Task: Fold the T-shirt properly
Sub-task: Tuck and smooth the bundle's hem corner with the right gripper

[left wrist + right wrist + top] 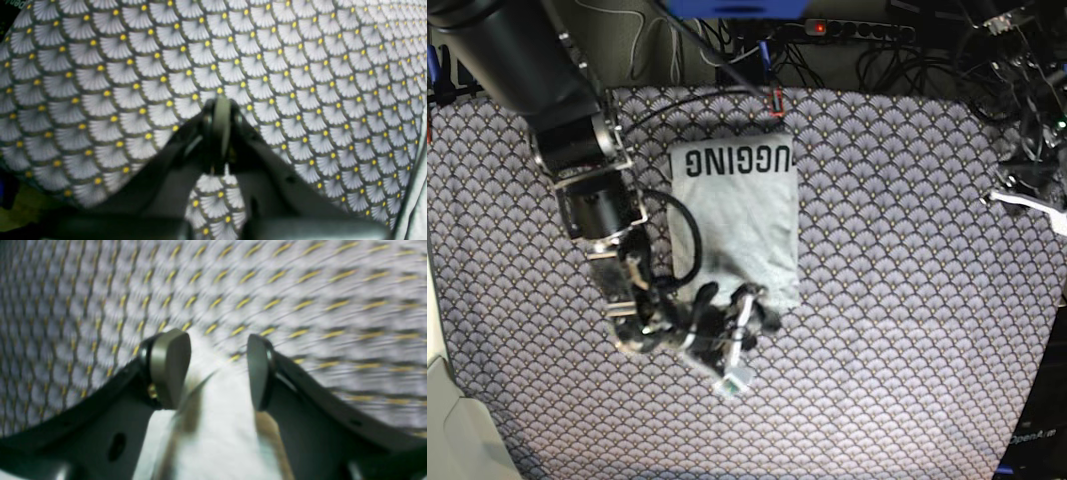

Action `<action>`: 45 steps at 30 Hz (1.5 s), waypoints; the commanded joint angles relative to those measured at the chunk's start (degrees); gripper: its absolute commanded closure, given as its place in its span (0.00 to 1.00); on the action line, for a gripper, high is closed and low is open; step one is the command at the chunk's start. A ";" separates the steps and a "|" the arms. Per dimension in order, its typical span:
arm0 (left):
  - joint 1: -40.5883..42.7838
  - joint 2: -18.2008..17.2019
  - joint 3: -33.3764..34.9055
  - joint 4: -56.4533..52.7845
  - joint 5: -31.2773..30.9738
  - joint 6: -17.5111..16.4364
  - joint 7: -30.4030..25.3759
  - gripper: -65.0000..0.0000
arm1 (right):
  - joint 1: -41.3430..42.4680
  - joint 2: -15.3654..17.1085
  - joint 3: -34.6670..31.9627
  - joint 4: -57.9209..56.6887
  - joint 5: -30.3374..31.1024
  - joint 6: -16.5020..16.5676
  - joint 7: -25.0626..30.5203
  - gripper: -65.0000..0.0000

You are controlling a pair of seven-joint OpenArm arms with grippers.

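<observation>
Grey-padded right gripper (218, 370) w/ jaws spread wide, nothing held, straddling pale cloth at near edge of folded heather-grey T-shirt (745, 225), "UGGING" lettering at its far end, lying mid scallop-patterned tablecloth (907, 250); left gripper (221, 133) pinched closed, empty, over bare cloth well apart.

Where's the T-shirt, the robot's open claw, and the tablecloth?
T-shirt (737, 225): base view, middle of the folded grey cloth.
Right gripper (218, 370): right wrist view, gap between its open fingertips.
Tablecloth (907, 250): base view, bare scalloped patch.
</observation>
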 commanded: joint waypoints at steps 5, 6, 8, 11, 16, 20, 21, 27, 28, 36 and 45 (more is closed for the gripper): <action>-0.30 -5.64 -4.63 0.85 -4.13 -7.35 2.23 1.00 | -2.53 4.77 3.97 18.59 1.50 0.25 -8.44 0.60; -0.30 -6.34 -5.25 0.93 -4.57 -8.23 3.55 1.00 | -3.93 5.92 4.06 22.11 1.50 0.25 -10.28 0.60; 0.31 -6.60 -7.71 1.46 -4.66 -9.55 5.57 1.00 | -7.45 8.20 4.23 30.37 1.50 0.25 -14.59 0.60; 3.48 -6.69 -11.32 2.08 -4.57 -12.45 5.57 1.00 | -15.62 9.96 8.19 43.30 1.59 0.25 -18.55 0.62; 6.73 -6.87 -12.11 1.37 -4.48 -15.18 3.82 1.00 | -25.47 8.12 12.23 56.66 1.59 0.25 -18.90 0.86; 8.05 -6.60 -12.11 2.43 -4.66 -15.09 3.90 1.00 | -27.58 4.69 12.23 55.43 1.59 0.25 -18.90 1.00; 8.31 -6.34 -12.11 2.60 -4.66 -15.09 3.90 1.00 | -27.49 4.07 12.23 54.20 1.59 0.25 -18.90 1.00; 10.60 -5.37 -12.19 2.96 -4.66 -15.09 3.38 1.00 | -24.42 2.31 12.06 45.94 1.59 0.25 -18.46 1.00; 10.86 -5.37 -12.19 2.96 -4.66 -15.09 3.38 1.00 | -23.45 2.31 12.06 43.30 1.59 0.25 -18.46 1.00; 11.56 -5.28 -15.62 2.96 -4.74 -15.09 3.82 1.00 | -19.93 2.23 12.14 23.61 1.68 0.25 -9.40 1.00; 11.83 -5.37 -16.15 2.96 -4.74 -15.18 3.90 1.00 | -16.68 2.58 11.97 12.18 1.68 0.25 -2.90 1.00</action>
